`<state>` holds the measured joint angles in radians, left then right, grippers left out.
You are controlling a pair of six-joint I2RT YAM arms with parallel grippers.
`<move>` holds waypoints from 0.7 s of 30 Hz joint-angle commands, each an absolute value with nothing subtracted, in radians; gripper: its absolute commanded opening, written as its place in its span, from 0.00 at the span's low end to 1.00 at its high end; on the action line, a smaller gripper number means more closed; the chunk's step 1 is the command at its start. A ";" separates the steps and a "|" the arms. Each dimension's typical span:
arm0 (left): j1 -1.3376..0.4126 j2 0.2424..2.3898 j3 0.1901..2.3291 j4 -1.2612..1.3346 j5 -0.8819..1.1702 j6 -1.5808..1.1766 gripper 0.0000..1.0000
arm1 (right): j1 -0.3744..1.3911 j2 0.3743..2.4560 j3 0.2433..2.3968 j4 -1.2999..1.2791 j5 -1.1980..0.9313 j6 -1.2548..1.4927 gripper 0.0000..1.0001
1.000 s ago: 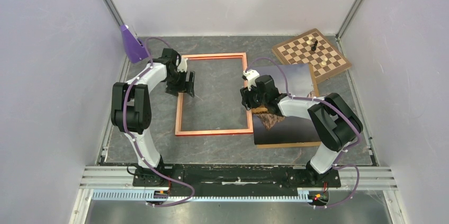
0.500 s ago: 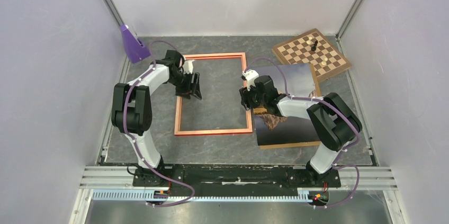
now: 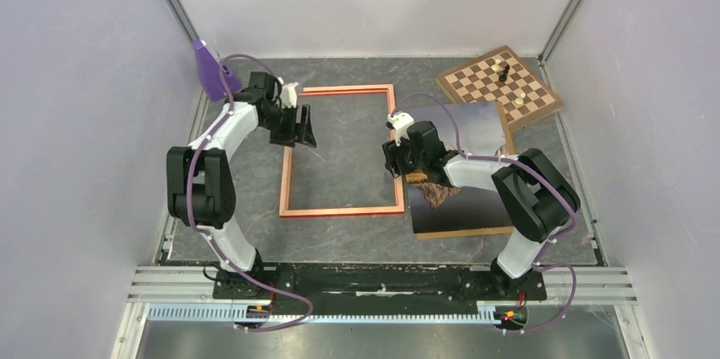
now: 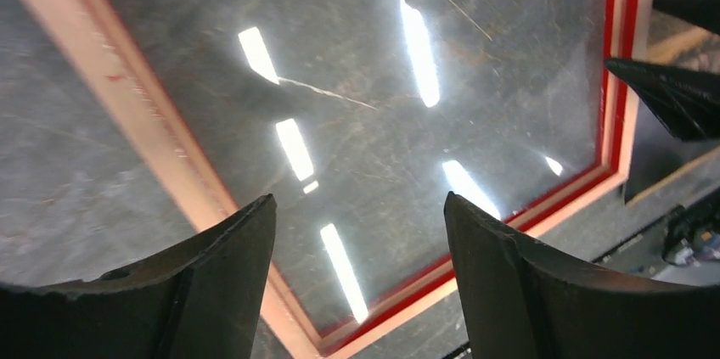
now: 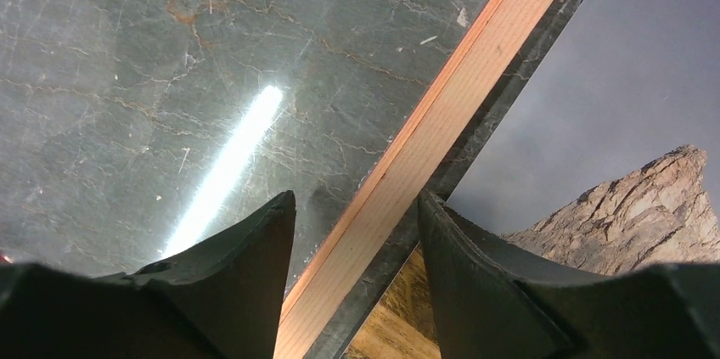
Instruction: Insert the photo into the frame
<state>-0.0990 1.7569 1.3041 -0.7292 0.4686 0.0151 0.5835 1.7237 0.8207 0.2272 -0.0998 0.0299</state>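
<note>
Well, the thin orange-red rectangular picture frame (image 3: 340, 210) lies flat on the dark grey marbled table (image 3: 357, 240). Its long axis runs away from the arm bases toward the far wall, leaning slightly. The glossy surface inside it throws back strips of light.

The large rectangular mountain-and-lake photo (image 3: 475, 126) lies face up to the right of the frame. Its long side also runs near to far, and its grey-sky end points at the far wall. Its left edge sits just beside the frame's right rail, with a narrow strip of table between them. A thin brown board edge (image 3: 463, 231) shows along the photo's near side.

The left gripper (image 4: 358, 198) hangs over the far part of the frame's left rail, its fingers spread with nothing between them. The right gripper (image 5: 355, 195) sits low over the right rail. Its fingers are apart, one over the glossy inside and the other over the photo's edge. The rail runs between them, and a sliver of table shows beside one finger, so nothing is pinched.

A brown chessboard with a few pieces (image 3: 499, 87) lies in the far right corner, and a purple block (image 3: 210, 66) stands at the far left.
</note>
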 commanded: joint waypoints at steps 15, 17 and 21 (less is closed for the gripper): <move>-0.048 1.992 1.618 -0.507 0.355 -0.083 0.80 | 0.637 1.725 1.014 0.104 -0.042 -0.189 0.68; -0.045 2.037 1.676 -0.519 0.352 -0.096 0.80 | 0.669 1.741 1.042 0.072 -0.041 -0.243 0.68; -0.043 2.101 1.748 -0.524 0.338 -0.111 0.80 | 0.735 1.762 1.051 0.042 -0.013 -0.331 0.68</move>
